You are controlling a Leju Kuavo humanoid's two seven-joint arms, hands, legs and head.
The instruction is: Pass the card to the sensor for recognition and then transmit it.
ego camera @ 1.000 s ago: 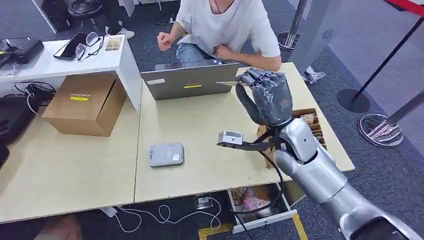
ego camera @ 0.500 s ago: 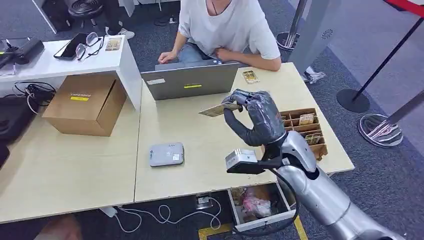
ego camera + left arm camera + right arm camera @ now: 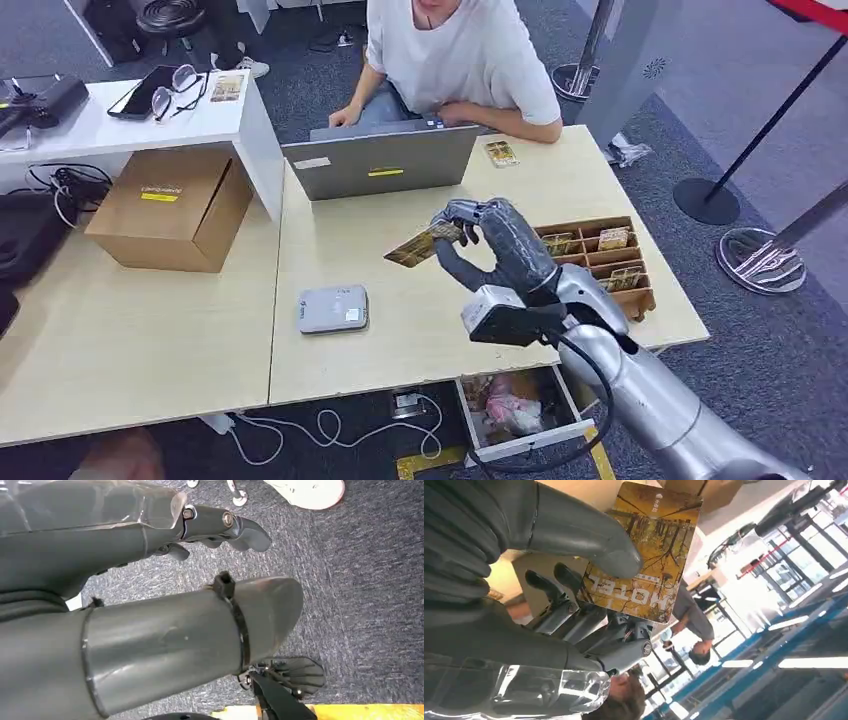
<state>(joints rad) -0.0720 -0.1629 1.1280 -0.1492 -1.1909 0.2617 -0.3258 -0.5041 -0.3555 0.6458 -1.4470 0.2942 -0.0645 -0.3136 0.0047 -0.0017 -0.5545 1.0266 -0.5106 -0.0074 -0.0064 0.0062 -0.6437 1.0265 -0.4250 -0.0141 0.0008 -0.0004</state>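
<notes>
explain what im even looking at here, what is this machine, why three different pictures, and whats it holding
This is a humanoid robot with two silver arms, each ending in a many-fingered hand. The wide picture is from its head, looking down at a light wooden table. The other two come from cameras at its wrists, so they look turned around.

The right hand holds a yellow-brown card above the table; up close the same card is pinched by the thumb and fingers. The left hand hangs over grey carpet, holding nothing.

On the table lie a small grey card sensor, a laptop, a cardboard box and a wooden tray of more cards. A person in a white shirt sits behind the laptop.
</notes>
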